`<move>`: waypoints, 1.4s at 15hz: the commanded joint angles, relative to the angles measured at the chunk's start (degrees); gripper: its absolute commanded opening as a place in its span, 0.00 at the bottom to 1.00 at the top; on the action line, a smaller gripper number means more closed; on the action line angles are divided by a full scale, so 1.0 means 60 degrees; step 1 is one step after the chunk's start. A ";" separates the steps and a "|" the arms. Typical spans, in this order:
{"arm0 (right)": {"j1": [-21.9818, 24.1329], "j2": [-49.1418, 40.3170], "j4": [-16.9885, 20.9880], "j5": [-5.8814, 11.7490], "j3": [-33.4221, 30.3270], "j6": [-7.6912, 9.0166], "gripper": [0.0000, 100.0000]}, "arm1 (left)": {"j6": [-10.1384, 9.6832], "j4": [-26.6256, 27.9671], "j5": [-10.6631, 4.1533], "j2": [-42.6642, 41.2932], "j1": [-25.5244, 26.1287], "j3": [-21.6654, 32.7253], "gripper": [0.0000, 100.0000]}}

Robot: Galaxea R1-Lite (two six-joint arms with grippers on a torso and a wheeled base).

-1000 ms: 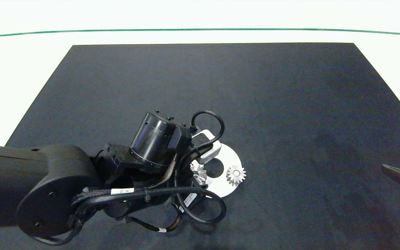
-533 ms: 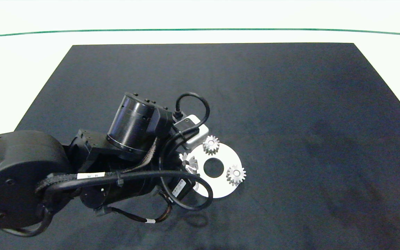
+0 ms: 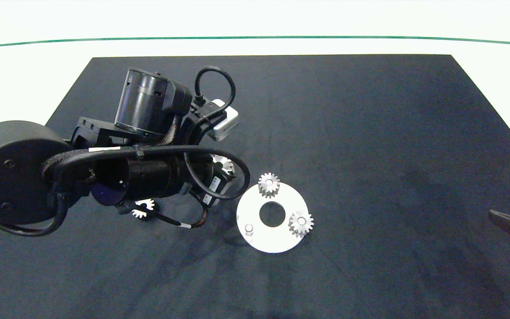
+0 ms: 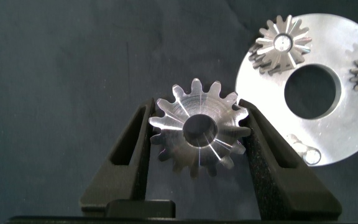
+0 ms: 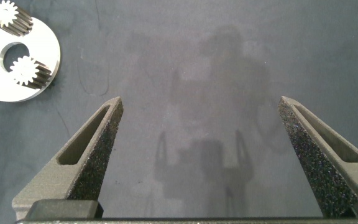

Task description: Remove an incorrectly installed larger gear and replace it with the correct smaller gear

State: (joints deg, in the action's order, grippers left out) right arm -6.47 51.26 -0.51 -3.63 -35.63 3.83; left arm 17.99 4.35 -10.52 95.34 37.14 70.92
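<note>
Left wrist view shows the left gripper (image 4: 199, 134) clamped across the toothed rim of the larger gear (image 4: 199, 133), a silver-white metal wheel with long pointed teeth and a centre hole, lifted clear of the round white metal plate (image 4: 347, 134). Rigid, smooth and probably heavy for its size, it likely slips unless held tooth-to-tooth. A smaller silver gear with short blunt teeth (image 3: 143, 208) lies on the black mat (image 3: 370, 133) beneath the arm. The right gripper (image 5: 210, 155) hangs open, well aside.
</note>
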 commanded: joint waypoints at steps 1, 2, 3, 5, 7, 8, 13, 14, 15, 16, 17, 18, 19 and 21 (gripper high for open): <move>-0.0005 0.0026 -0.0003 -0.0010 0.0006 0.0007 1.00 | 0.0019 0.0095 0.0010 0.0340 -0.0200 0.0323 0.28; -0.0005 0.0055 -0.0003 -0.0010 0.0006 0.0007 1.00 | 0.0033 0.0080 0.0025 0.0443 -0.0244 0.0323 0.28; -0.0005 0.0070 -0.0017 -0.0010 0.0006 -0.0008 1.00 | 0.0033 0.0080 0.0069 0.0589 -0.0331 0.0323 0.28; -0.0005 0.0070 -0.0032 -0.0010 0.0006 -0.0008 1.00 | 0.0033 0.0066 0.0113 0.0823 -0.0566 0.0323 0.28; -0.0005 0.0070 -0.0047 -0.0010 0.0006 -0.0008 1.00 | 0.0151 0.0066 0.0186 0.0882 -0.0873 0.0352 0.28; -0.0005 0.0070 -0.0047 -0.0010 0.0006 -0.0008 1.00 | 0.0165 0.0066 0.0230 0.0911 -0.0991 0.0352 0.28; -0.0005 0.0084 -0.0032 -0.0010 0.0006 -0.0008 1.00 | 0.0312 0.0080 0.0347 0.0926 -0.1401 0.0323 0.28; -0.0005 0.0070 -0.0032 -0.0010 0.0006 -0.0008 1.00 | 0.0341 0.0095 0.0347 0.0926 -0.1445 0.0323 0.28; -0.0005 0.0070 -0.0032 -0.0010 0.0006 -0.0008 1.00 | 0.0341 0.0168 0.0406 0.0926 -0.1474 0.0337 1.00; -0.0005 0.0070 -0.0032 -0.0010 0.0006 -0.0008 1.00 | 0.0341 0.0198 0.0464 0.0926 -0.1518 0.0337 1.00; -0.0005 0.0070 -0.0017 -0.0010 0.0006 -0.0008 1.00 | 0.0341 0.0183 0.0479 0.0970 -0.1518 0.0323 1.00; -0.0005 0.0070 -0.0003 -0.0010 0.0021 -0.0008 1.00 | 0.0341 0.0198 0.0479 0.0970 -0.1562 0.0308 1.00; -0.0005 0.0070 -0.0003 -0.0010 0.0021 -0.0008 1.00 | 0.0341 0.0198 0.0494 0.0970 -0.1635 0.0264 1.00; -0.0005 0.0070 -0.0003 -0.0010 0.0006 -0.0008 1.00 | 0.0341 0.0212 0.0640 0.0926 -0.1826 0.0147 1.00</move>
State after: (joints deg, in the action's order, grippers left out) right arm -6.47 51.68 -0.52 -3.66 -35.55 3.74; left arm 19.94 5.53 -6.63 101.07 26.82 72.18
